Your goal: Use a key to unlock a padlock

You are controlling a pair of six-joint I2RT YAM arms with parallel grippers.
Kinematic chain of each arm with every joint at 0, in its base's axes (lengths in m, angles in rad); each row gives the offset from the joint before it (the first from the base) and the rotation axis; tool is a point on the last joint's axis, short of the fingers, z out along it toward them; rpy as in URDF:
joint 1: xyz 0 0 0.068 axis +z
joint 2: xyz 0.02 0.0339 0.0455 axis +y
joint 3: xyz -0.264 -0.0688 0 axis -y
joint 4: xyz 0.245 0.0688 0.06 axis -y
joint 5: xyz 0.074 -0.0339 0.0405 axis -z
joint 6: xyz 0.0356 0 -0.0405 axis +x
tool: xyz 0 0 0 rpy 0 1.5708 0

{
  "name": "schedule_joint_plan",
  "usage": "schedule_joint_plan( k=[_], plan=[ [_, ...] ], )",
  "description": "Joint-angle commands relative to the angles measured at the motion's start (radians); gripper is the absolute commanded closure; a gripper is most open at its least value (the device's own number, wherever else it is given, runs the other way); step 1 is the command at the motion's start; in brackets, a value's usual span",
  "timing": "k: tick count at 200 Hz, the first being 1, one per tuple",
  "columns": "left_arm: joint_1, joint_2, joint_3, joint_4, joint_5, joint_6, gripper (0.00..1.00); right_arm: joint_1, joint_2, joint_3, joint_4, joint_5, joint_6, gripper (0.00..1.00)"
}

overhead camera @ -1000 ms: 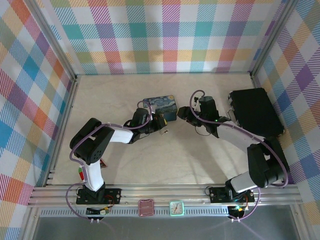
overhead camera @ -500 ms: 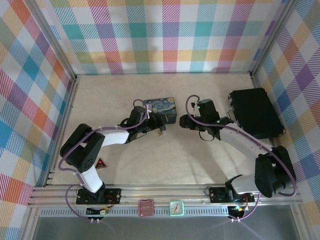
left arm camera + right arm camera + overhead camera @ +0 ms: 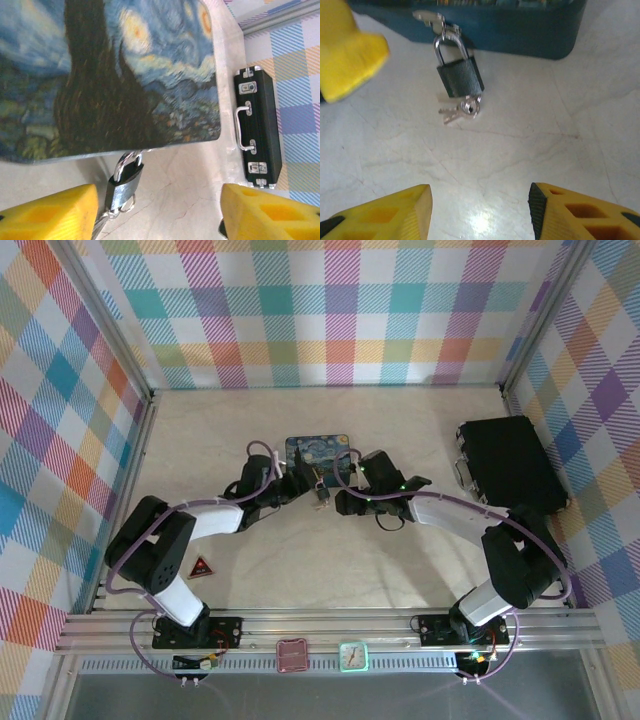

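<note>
Well to the left of the blue tin and nearer the arms, a red triangular piece lies flat on the pale table. The left gripper sits low at the tin's near left corner; in its wrist view the yellow fingers stand wide apart with nothing gripped between them, the painted lid of the tin just ahead. The padlock lies just beside the left finger, whether touching it I cannot tell. It is at the tin's near edge – its shackle is hooked through the tin's small clasp and its dark body lies on the table pointing away from the tin. The key is at the padlock's base on a small ring; whether it sits in the keyhole I cannot tell. The right gripper is off the tin's near right corner, aimed at the padlock – its fingers are held wide with only bare table between them, short of the key. Well to the right of the tin, a black case lies closed.
</note>
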Motion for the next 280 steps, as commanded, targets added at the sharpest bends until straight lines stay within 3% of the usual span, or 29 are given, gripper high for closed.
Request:
schedule_joint_plan(
  k=[1, 28, 54, 85, 135, 166, 211, 258, 280],
  plan=[
    [-0.063, 0.030, -0.048, 0.156, -0.075, -0.016, 0.37, -0.002, -0.028, -0.012, 0.040, 0.022, 0.031, 0.46],
    [-0.131, 0.045, -0.042, 0.153, -0.291, -0.016, 0.36, -0.002, -0.071, -0.031, 0.032, 0.042, 0.036, 0.46],
    [-0.149, 0.109, -0.006, 0.181, -0.363, -0.024, 0.39, -0.003, -0.114, -0.056, 0.035, 0.053, 0.044, 0.46],
    [-0.150, 0.207, 0.049, 0.223, -0.361, -0.054, 0.43, -0.003, -0.151, -0.103, 0.068, 0.056, 0.072, 0.47],
    [-0.159, 0.256, 0.107, 0.148, -0.339, -0.047, 0.44, -0.003, -0.186, -0.167, 0.133, 0.065, 0.106, 0.47],
    [-0.171, 0.273, 0.104, 0.148, -0.328, -0.042, 0.53, -0.004, -0.168, -0.159, 0.135, 0.063, 0.103, 0.47],
    [-0.182, 0.226, 0.089, 0.008, -0.361, 0.026, 0.49, -0.024, -0.156, -0.141, 0.144, 0.040, 0.095, 0.47],
    [-0.184, 0.235, 0.107, -0.041, -0.305, 0.054, 0.49, -0.040, -0.154, -0.128, 0.126, 0.037, 0.101, 0.46],
    [-0.182, 0.252, 0.115, -0.038, -0.306, 0.068, 0.61, -0.043, -0.154, -0.128, 0.128, 0.041, 0.103, 0.46]
  ],
)
